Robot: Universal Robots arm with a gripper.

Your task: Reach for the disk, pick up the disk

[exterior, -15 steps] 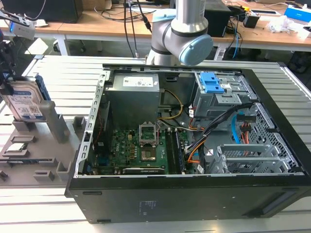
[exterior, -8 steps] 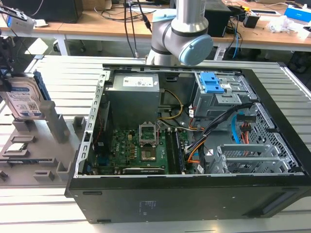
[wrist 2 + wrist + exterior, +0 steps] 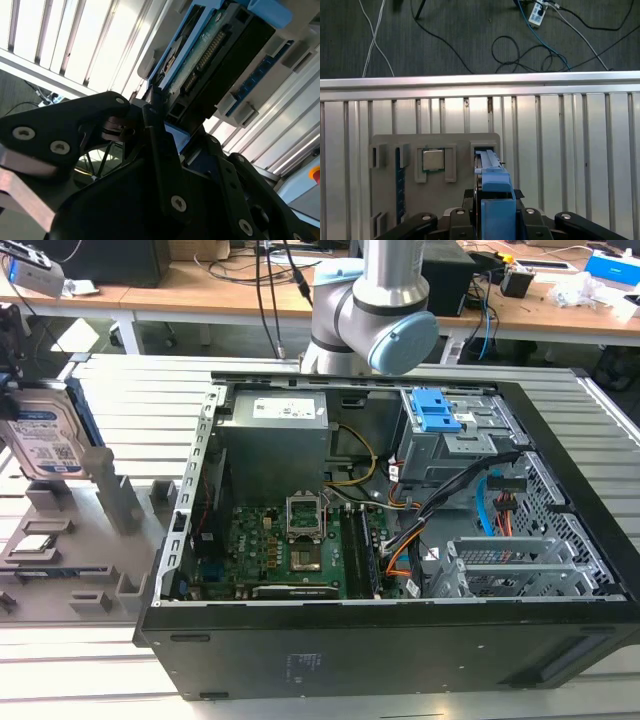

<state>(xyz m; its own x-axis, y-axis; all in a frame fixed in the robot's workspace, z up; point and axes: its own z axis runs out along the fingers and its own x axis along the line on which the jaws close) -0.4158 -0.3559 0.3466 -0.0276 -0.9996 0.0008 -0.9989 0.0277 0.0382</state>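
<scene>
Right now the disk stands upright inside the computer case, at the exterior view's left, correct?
No: the disk stands upright at the grey fixture outside the computer case, at the exterior view's left; the exterior view shows it.

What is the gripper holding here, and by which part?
The hard drive, standing upright. The gripper appears clamped across its two flat faces near the upper end.
</scene>
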